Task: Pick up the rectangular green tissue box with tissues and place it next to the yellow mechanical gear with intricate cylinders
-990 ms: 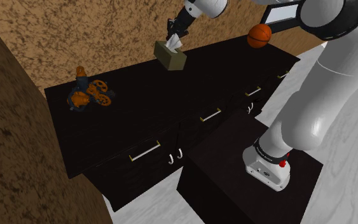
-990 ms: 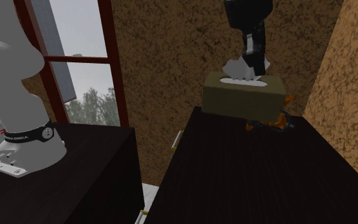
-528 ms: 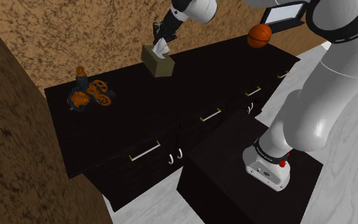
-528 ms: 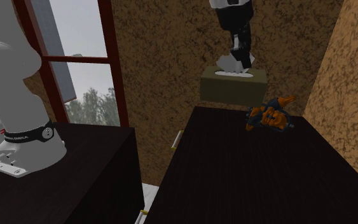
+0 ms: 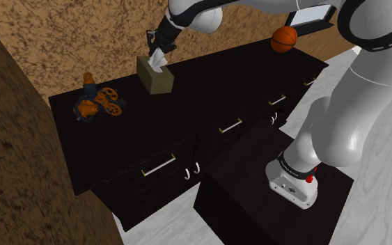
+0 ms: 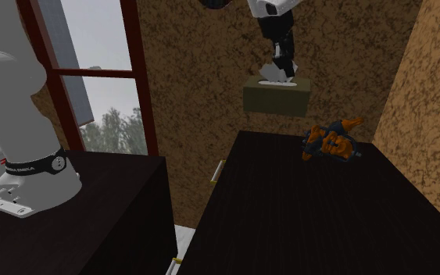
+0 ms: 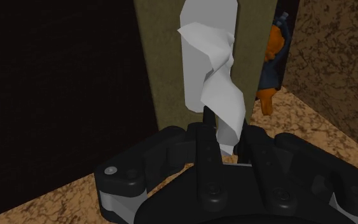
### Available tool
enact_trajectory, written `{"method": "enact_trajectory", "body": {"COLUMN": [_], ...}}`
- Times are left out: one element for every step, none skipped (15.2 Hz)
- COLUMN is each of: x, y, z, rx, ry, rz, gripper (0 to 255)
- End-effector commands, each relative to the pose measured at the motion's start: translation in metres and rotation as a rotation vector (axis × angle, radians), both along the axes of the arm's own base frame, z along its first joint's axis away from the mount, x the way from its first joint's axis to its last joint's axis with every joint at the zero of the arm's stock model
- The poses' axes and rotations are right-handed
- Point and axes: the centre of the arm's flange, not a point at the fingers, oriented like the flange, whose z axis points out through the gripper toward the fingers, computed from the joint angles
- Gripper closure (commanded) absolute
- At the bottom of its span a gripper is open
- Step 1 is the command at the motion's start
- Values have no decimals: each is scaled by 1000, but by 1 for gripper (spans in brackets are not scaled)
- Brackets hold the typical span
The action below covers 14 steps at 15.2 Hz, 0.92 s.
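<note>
- While the black gripper (image 5: 157, 49) hung above the dark dresser (image 5: 187, 111), its jaws were closed on the white tissue sticking out of the olive-green tissue box (image 5: 155, 76).
- The tissue box hung in the air, clear of the dresser top.
- The orange and blue gear (image 5: 98, 101) lay on the dresser, apart from the box.

Dark, near-black surface (image 5: 208, 90), long, drawers (image 5: 177, 146) with pale handles (image 5: 158, 166) in front. Carries orange-and-blue gear (image 5: 98, 101) near end at shoulder view's left, by rough brown wall (image 5: 83, 35). Holds orange ball (image 5: 283, 39) at opposite end, well apart from gear.
</note>
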Motion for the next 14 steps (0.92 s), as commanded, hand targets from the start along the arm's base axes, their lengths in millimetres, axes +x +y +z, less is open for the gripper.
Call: {"method": "enact_trajectory", "body": {"x": [-2,-3,-4,-5,-6,-8,-9,-9,-9,-9,-9,-9,-9,-9], "y": [26,40,53,66,79,92,106,106,106,106,106,106,106,106], "z": [-1,-1,-1,-1,-1,-1,-1,-6,-11,-16,-22,-27,-32,-37], "rx": [1,1,1,1,1,1,1,1,1,1,1,1,1,1], "ry": [0,0,0,0,0,0,0,0,0,0,0,0,0,0], "rz": [-2,-2,-2,-2,-2,-2,-2,-2,-2,-2,-2,-2,-2,-2], "gripper": [255,255,255,255,255,255,255,255,255,255,255,255,255,255]}}
